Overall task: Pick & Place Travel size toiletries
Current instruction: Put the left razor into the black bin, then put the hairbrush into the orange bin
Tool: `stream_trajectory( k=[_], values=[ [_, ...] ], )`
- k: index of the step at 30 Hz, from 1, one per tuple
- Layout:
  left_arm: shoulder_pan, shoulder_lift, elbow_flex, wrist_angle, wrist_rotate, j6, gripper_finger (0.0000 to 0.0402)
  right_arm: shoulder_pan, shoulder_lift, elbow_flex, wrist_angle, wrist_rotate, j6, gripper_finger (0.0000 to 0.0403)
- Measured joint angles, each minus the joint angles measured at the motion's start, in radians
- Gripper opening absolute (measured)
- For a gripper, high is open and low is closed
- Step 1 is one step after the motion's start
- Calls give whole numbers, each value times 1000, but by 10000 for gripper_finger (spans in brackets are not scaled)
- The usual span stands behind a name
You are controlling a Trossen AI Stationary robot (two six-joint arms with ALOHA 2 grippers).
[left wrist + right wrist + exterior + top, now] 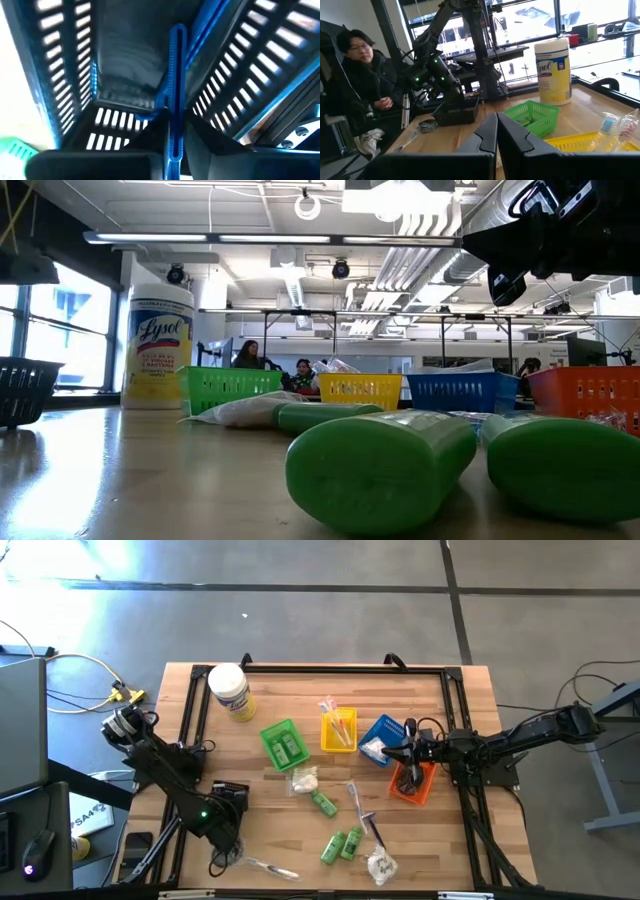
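Note:
My left gripper (229, 802) hangs over the black tray (232, 790) near the table's near-left corner, shut on a thin comb (172, 90). The left wrist view looks down into that tray's slotted walls (60, 75). My right gripper (496, 131) is shut and empty, held level above the blue tray (380, 735) and orange tray (415, 785), pointing toward the table's left. Green tubes (340, 843), white packets (381, 865), a wrapped razor (362, 812) and a clear-wrapped item (265, 867) lie flat on the wood. My left gripper pinches the comb between its two fingers (100, 162) at one end (172, 150), coming from above and pointing down into the black tray. The comb runs along the fingers and sticks out past them. Whether its free end (177, 32) touches the tray, I cannot tell.
A large white jar with a yellow label (230, 692) stands at the far left. The green tray (284, 743) and yellow tray (338, 730) sit mid-table. A black frame (330, 668) borders the table. A person (362, 75) sits beyond the table's left side.

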State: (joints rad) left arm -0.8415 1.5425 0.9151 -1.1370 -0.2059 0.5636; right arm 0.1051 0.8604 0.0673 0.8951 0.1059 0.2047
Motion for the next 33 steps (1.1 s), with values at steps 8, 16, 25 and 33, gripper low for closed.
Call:
stream_trajectory(
  k=[8, 16, 25, 33],
  values=[
    [19, 0, -4, 23, -15, -49, 122, 0, 0, 0, -2, -3, 0, 2],
    [17, 0, 47, -117, -93, -182, 144, 0, 0, 0, -18, -5, 0, 2],
    [17, -180, 141, -260, -191, -457, 134, 0, 0, 0, -18, -27, 0, 2],
    [18, -661, -45, 490, -257, -536, 71, 0, 0, 0, -17, -37, -7, 2]
  ],
)
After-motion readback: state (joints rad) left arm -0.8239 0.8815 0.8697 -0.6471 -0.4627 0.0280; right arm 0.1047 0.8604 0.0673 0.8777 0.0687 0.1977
